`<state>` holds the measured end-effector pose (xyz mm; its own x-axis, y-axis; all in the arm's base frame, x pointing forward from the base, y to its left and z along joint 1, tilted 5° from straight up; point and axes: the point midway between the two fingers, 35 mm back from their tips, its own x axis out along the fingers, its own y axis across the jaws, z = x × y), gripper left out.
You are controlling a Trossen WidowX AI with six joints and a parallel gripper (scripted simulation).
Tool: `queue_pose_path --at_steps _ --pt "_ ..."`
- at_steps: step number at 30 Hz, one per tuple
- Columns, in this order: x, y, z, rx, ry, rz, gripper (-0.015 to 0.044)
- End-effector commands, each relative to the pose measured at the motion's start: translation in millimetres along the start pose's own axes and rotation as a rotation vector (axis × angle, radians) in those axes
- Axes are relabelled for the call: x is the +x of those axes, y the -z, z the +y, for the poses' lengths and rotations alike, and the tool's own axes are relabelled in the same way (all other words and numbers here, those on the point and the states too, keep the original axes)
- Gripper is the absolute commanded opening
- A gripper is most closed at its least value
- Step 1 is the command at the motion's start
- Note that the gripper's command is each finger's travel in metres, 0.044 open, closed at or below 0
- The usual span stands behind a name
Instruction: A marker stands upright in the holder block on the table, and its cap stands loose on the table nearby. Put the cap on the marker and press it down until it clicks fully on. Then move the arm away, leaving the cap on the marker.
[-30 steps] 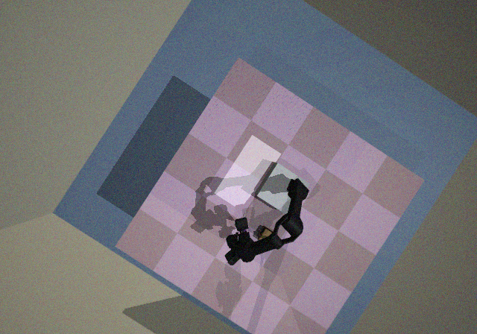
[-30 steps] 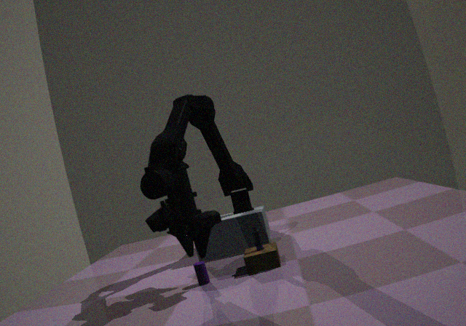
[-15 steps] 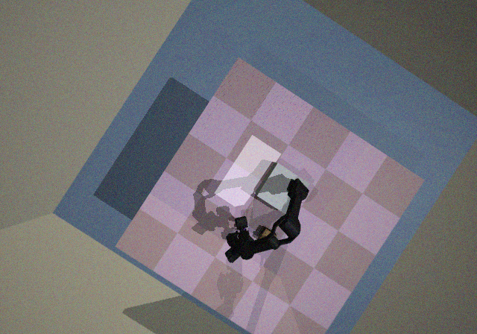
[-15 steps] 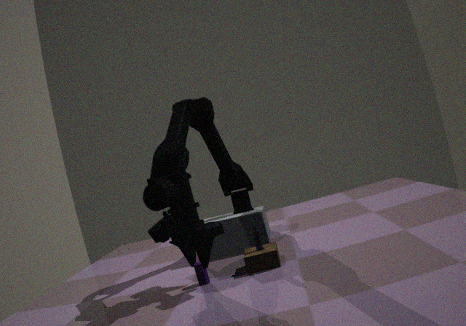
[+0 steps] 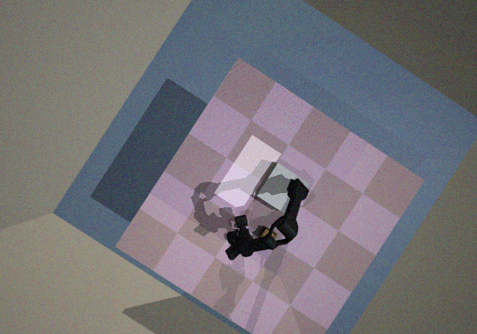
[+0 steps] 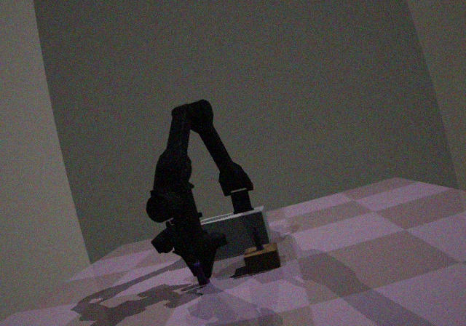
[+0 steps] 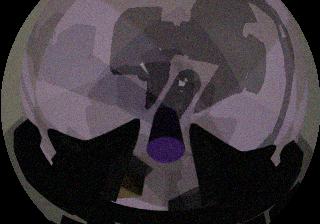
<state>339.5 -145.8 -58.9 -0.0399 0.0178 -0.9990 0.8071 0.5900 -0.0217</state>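
Purple cap (image 7: 166,142) is seen upright on the table, centred between the half-spread fingers of the gripper (image 7: 166,156), long axis along them, nothing pinched yet.

on the checkered table (image 6: 338,236), cap (image 6: 201,272) upright between the parted fingers of the gripper (image 6: 202,273), untouched on either side. in the exterior view, holder block (image 6: 261,256) to the right of the cap, apart from it, with marker (image 6: 258,239) upright in it. behind both, arm base block (image 6: 237,232).
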Motion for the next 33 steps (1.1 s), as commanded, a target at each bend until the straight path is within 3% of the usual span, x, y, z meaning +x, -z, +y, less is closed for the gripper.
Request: queue_pose_path --at_steps 1,4,13,16,33 --pt "4 1 -1 -0.006 0.004 0.001 0.0208" --pt "4 1 -1 -0.006 0.004 0.001 0.0129" --pt "4 1 -1 -0.006 0.004 0.001 0.0069" --pt "-2 0 0 -0.006 0.004 0.001 0.0000" --pt "-57 1 0 -0.006 0.004 0.001 0.0000"
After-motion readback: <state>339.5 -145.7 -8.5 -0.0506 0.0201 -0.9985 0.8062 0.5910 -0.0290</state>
